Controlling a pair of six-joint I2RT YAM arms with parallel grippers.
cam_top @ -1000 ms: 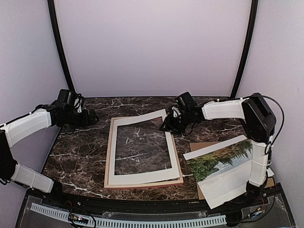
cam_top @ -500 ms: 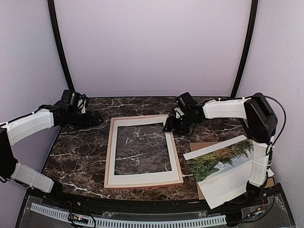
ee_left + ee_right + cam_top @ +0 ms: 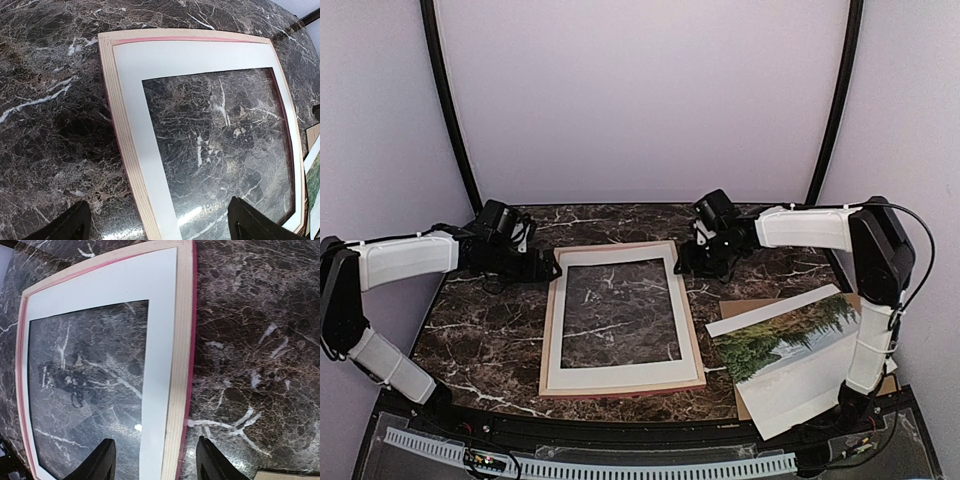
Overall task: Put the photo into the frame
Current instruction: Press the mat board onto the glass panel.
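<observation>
On veined marble table (image 3: pixel 50 125): rectangular pale-wood frame (image 3: pixel 122 125), flat white mat (image 3: pixel 145 125) inside.

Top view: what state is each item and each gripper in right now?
frame: lying flat, pale side up, no photo in it.
mat: seated flat inside the frame.
photo: outside the frame, resting on the backing board at the right.
backing board: flat, mostly covered by the photo.
left gripper: open, empty, by the frame's far left corner.
right gripper: open, empty, over the frame's right rail.
</observation>
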